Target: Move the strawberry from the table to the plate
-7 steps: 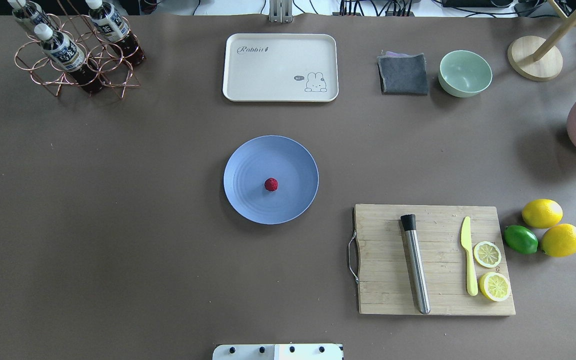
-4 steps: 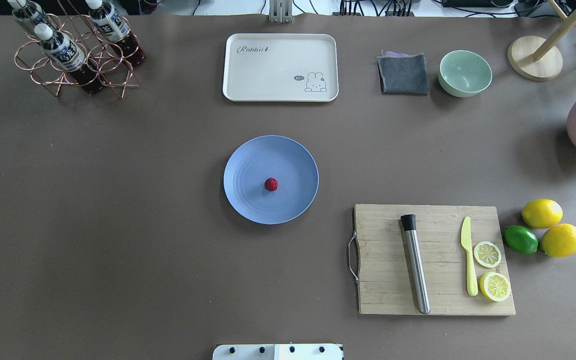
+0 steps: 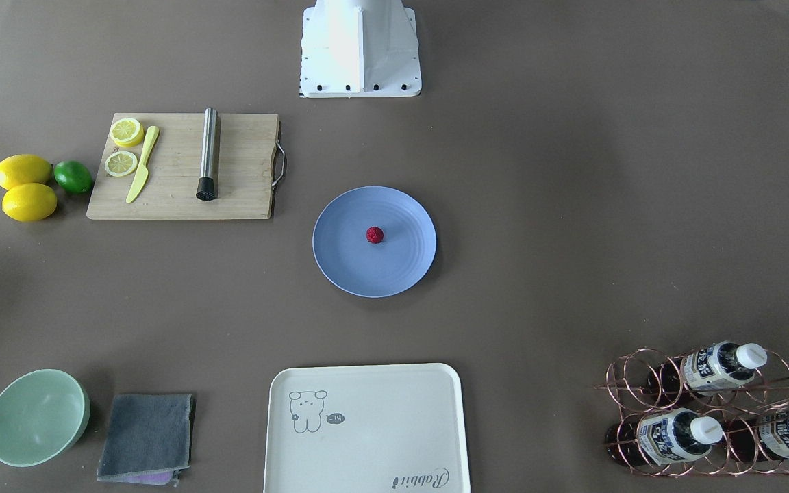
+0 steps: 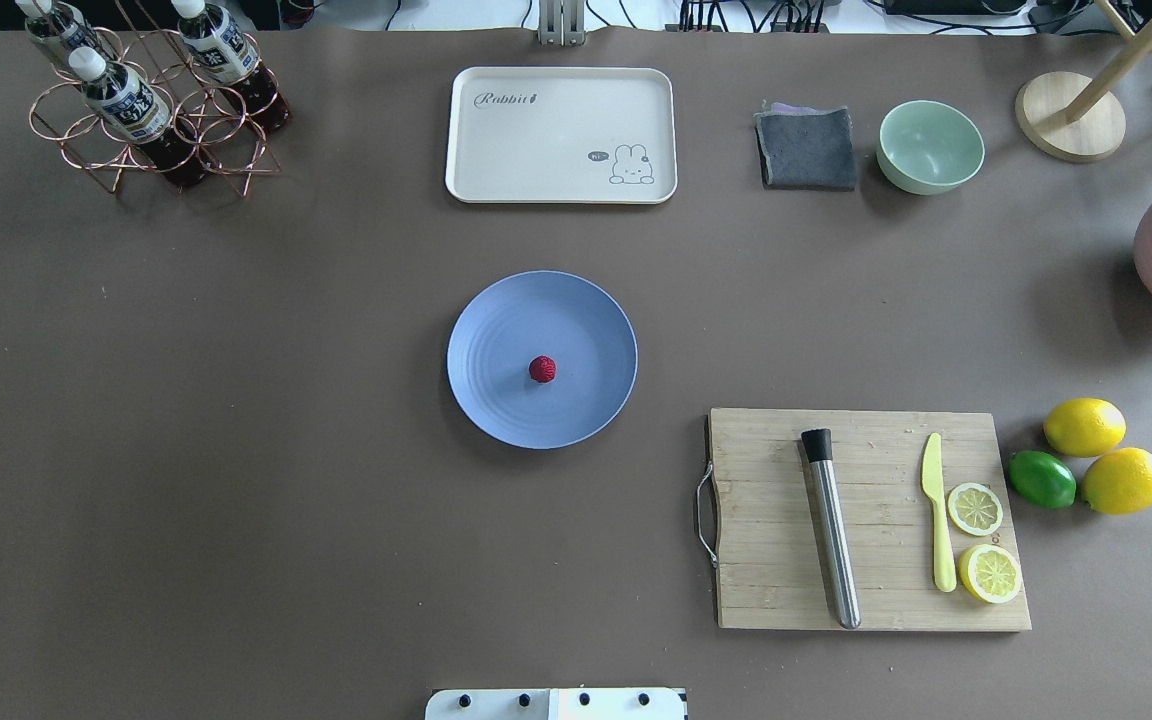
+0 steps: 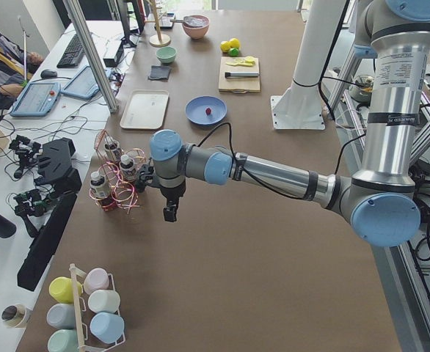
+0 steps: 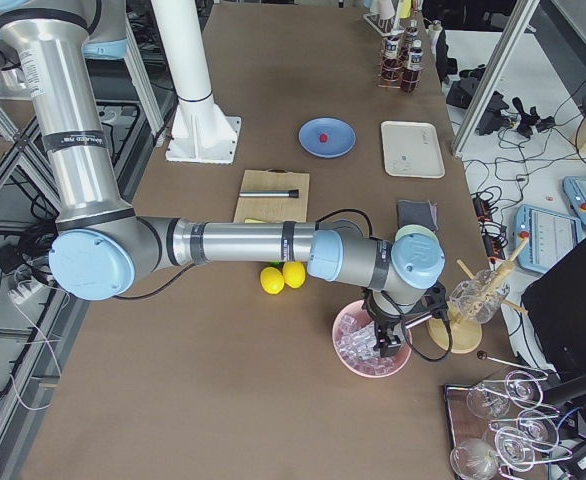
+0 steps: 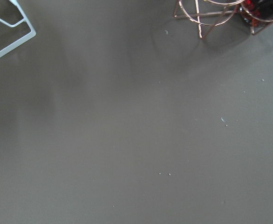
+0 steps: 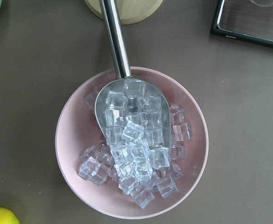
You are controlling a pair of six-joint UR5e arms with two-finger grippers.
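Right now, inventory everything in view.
plate: 1, blue, table centre
strawberry: 1, red, on plate
tray: 1, cream, far edge
cloth: 1, grey, beside mint bowl
mint bowl: 1, green, far side
cutting board: 1, wood, holds muddler, knife, 2 lemon slices
lemons: 2, yellow, beside board
lime: 1, green, by lemons
rack: 1, copper, 3 bottles
pink bowl: 1, ice, scoop inside
left gripper: black, over bare table
right gripper: black, over pink bowl

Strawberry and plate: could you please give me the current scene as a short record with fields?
strawberry: resting on the plate, near its middle
plate: on the table, apart from cream tray and cutting board
left pincer: over bare table beside the bottle rack, far from the plate; open or shut cannot be told
right pincer: over the pink bowl of ice cubes; open or shut cannot be told
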